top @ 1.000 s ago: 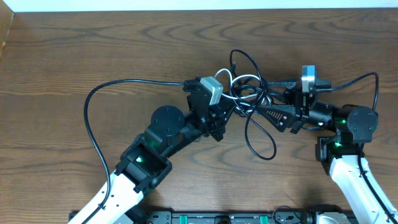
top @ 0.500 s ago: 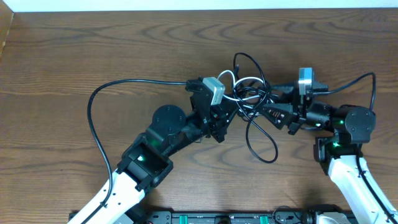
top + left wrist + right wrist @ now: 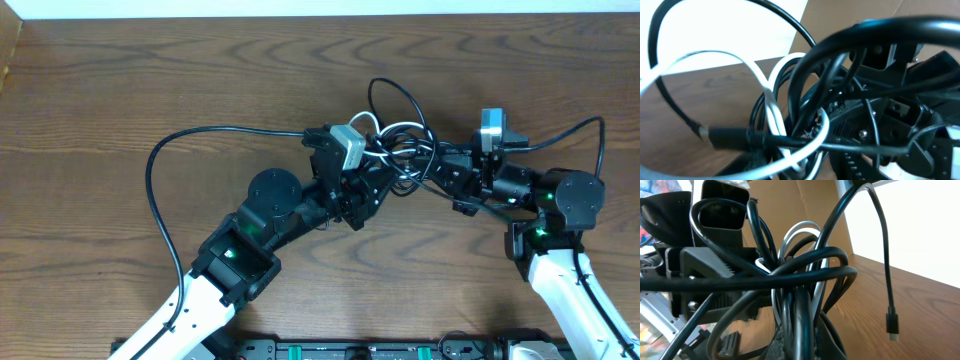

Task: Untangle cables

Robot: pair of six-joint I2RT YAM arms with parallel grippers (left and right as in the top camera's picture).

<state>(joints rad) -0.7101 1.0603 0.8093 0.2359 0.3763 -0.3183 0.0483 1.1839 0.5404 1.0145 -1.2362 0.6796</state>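
The cables (image 3: 400,148) form one knot of black loops and a white loop, held above the table between the two grippers. My left gripper (image 3: 378,182) reaches in from the lower left. In the left wrist view its jaws stand partly apart, with the white cable (image 3: 771,105) and a black plug end (image 3: 725,137) running loose between them. My right gripper (image 3: 437,168) comes in from the right, shut on a bundle of black strands (image 3: 801,330). One free plug (image 3: 892,322) dangles to the right.
The left arm's thick black wire (image 3: 150,195) sweeps in a wide arc over the left of the wooden table (image 3: 150,80). The right arm's wire (image 3: 590,128) arcs over its wrist. The table's far edge (image 3: 320,18) runs along the top.
The right gripper shut on black strands. The long loop that lay toward the front was drawn up. The left gripper's jaws parted.
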